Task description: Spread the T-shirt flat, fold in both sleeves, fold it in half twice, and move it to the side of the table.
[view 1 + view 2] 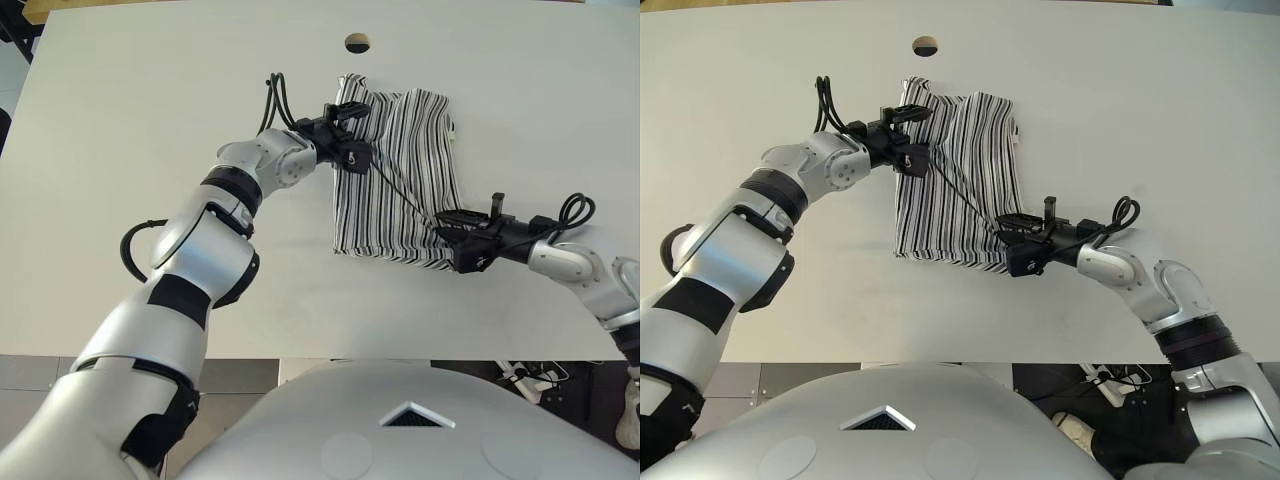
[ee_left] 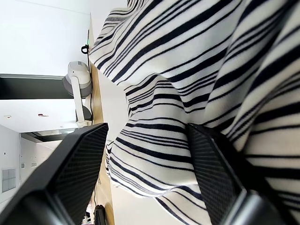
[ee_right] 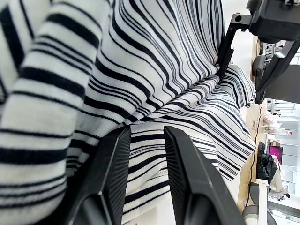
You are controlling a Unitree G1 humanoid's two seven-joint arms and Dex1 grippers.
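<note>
Black-and-white striped knit T-shirt (image 1: pixel 400 170), one only, lies folded into a rough rectangle on the white bench (image 1: pixel 150 100), a little right of its middle and nearer to me than a small round hole (image 1: pixel 357 43) by the far edge. My left tool (image 1: pixel 350 135) sits at the shirt's far left corner, about half open, with cloth showing between its fingers (image 2: pixel 75 178). My right tool (image 1: pixel 450 240) rests at the near right corner; whether it grips the cloth I cannot tell.
</note>
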